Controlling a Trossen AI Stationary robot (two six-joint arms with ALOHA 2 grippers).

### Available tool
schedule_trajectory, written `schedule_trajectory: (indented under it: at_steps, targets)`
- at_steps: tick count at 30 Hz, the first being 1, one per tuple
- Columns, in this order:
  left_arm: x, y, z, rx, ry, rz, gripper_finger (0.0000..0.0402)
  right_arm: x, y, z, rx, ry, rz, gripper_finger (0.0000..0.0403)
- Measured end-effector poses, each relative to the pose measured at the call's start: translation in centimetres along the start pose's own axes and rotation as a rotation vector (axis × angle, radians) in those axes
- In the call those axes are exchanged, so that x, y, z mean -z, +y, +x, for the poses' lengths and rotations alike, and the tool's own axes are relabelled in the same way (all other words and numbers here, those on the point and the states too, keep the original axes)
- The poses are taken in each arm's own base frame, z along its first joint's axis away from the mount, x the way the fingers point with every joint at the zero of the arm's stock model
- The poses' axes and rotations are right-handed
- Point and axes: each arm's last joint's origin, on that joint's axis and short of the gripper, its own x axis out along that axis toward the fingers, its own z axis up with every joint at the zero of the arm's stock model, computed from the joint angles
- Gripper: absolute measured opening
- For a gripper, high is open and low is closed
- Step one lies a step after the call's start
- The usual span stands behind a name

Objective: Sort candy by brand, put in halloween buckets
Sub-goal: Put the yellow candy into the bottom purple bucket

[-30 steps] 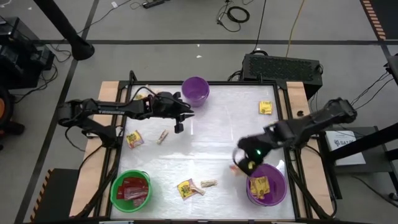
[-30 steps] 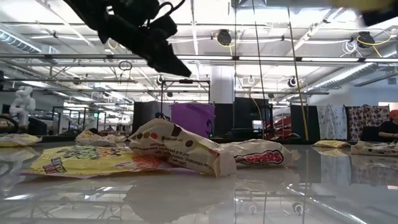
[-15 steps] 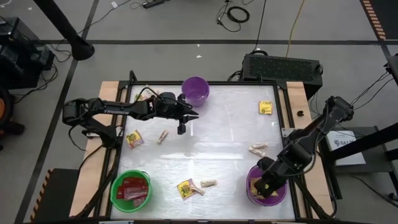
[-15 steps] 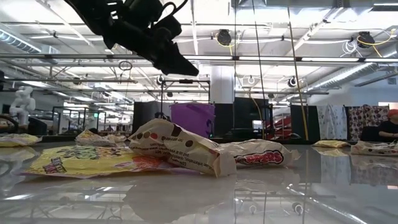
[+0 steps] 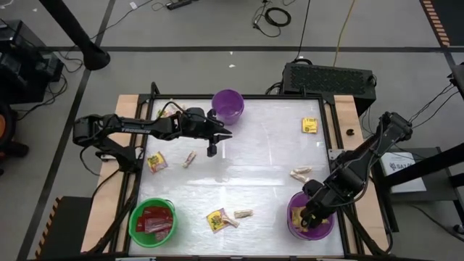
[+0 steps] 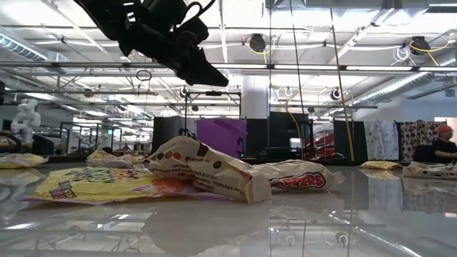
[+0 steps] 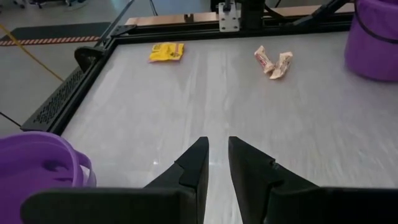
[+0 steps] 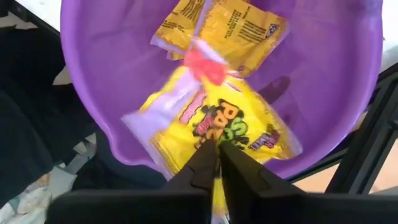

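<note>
My right gripper (image 5: 308, 215) hangs over the purple bucket (image 5: 324, 230) at the near right, shut on a yellow packet (image 8: 217, 127); more yellow packets (image 8: 239, 28) lie in the bucket. My left gripper (image 5: 219, 135) hovers, empty and all but shut, beside the far purple bucket (image 5: 228, 105). It also shows in the left wrist view (image 7: 216, 152) and the low view (image 6: 203, 73). The green bucket (image 5: 152, 221) holds red packets. Yellow packets (image 5: 309, 125), (image 5: 156, 161), (image 5: 216, 219) and tan pieces (image 5: 190, 158), (image 5: 301, 174), (image 5: 243, 214) lie flat on the table. My right gripper pinches the yellow packet by one edge (image 8: 217, 186) between its two fingers, coming from above and pointing down into the bucket. The packet hangs below the fingers inside the bucket's rim, over the packets lying there.
The table has a dark raised frame (image 5: 326, 109) around it. In the low view a yellow packet (image 6: 93, 182) and tan pieces (image 6: 207, 171), (image 6: 296, 175) lie close to the near edge. The middle of the table (image 5: 254, 159) has free room.
My right gripper has carried the yellow packet toward the table's near right and now stands over the near purple bucket, pointing down into it. My left gripper has shifted a little toward the table's right, beside the far purple bucket.
</note>
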Motion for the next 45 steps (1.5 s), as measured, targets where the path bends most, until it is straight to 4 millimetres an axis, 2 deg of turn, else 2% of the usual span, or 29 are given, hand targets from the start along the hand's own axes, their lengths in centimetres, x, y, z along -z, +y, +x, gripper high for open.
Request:
schedule_trajectory:
  at_steps: [6,11,16,20,24,27,30,33,37,41,45]
  targets:
    - [0.0,0.0,0.0,-0.001,0.000,0.000,0.0070,0.0,-0.1,-0.1,-0.004,0.000,-0.013,0.0071]
    - [0.0,0.0,0.0,-0.001,0.000,0.000,0.0070,-0.3,-0.5,-1.2,-0.052,-0.039,-0.032,0.0108]
    - [0.1,0.0,0.0,0.001,0.011,-0.001,0.0070,-1.4,-1.7,-3.6,-0.154,-0.253,0.001,0.0118]
    - [0.2,0.0,0.0,0.003,0.024,-0.005,0.0070,-3.0,-3.9,-5.9,-0.161,-0.558,0.091,0.0114]
    - [0.2,0.0,0.0,0.003,0.021,-0.004,0.0070,-5.2,-6.4,-7.8,-0.052,-0.879,0.208,0.0108]
    - [0.2,0.0,0.0,0.002,0.019,-0.025,0.0070,-7.1,-7.5,-8.8,0.023,-0.941,0.231,0.0103]
    - [0.2,0.0,0.0,0.001,0.018,-0.069,0.0070,-9.5,-8.3,-8.9,0.082,-0.967,0.254,0.0102]
    - [0.2,0.0,0.0,0.001,0.018,-0.107,0.0070,-12.3,-9.3,-8.8,0.105,-0.959,0.293,0.0102]
    - [0.1,0.0,0.0,0.000,0.015,-0.169,0.0070,-16.7,-11.5,-7.9,0.042,-0.841,0.299,0.0102]
    - [0.0,0.0,0.0,-0.001,0.007,-0.279,0.0070,-20.4,-15.1,-6.3,0.085,-0.798,0.417,0.0101]
    - [-0.3,0.1,0.0,0.000,-0.023,-0.387,0.0070,-22.9,-18.2,-4.7,0.172,-0.739,0.483,0.0101]
